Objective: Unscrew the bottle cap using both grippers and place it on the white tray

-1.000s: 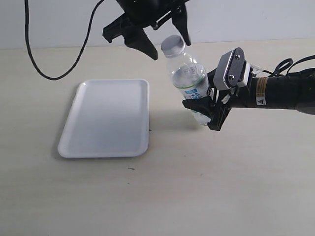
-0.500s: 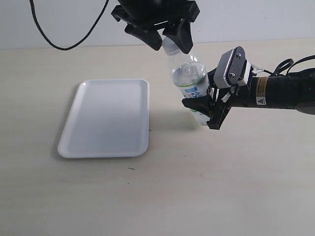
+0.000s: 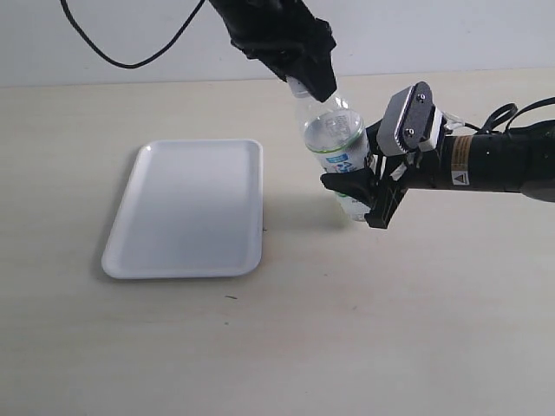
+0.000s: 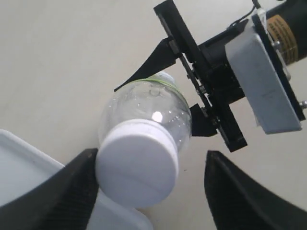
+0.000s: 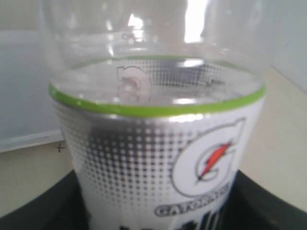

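The clear bottle [image 3: 334, 139] leans toward the upper left, held off the table by my right gripper [image 3: 360, 186], which is shut on its labelled body [image 5: 158, 143]. My left gripper [image 3: 308, 74] hangs over the bottle's top and hides nearly all of the white cap in the exterior view. In the left wrist view the cap [image 4: 136, 163] sits between the spread jaws. One finger [image 4: 72, 187] touches its side, while the other finger [image 4: 240, 191] stands well apart from it, so the gripper is open. The white tray [image 3: 186, 208] lies to the left of the bottle.
A black cable [image 3: 130, 52] loops from the left arm across the back of the table. The right arm's body with its grey plate [image 3: 408, 117] stretches in from the right edge. A corner of the tray [image 4: 19, 167] shows at the lower left of the left wrist view.
My left gripper has turned above the bottle, and its jaws now straddle the cap. The bottle and right gripper have stayed put.
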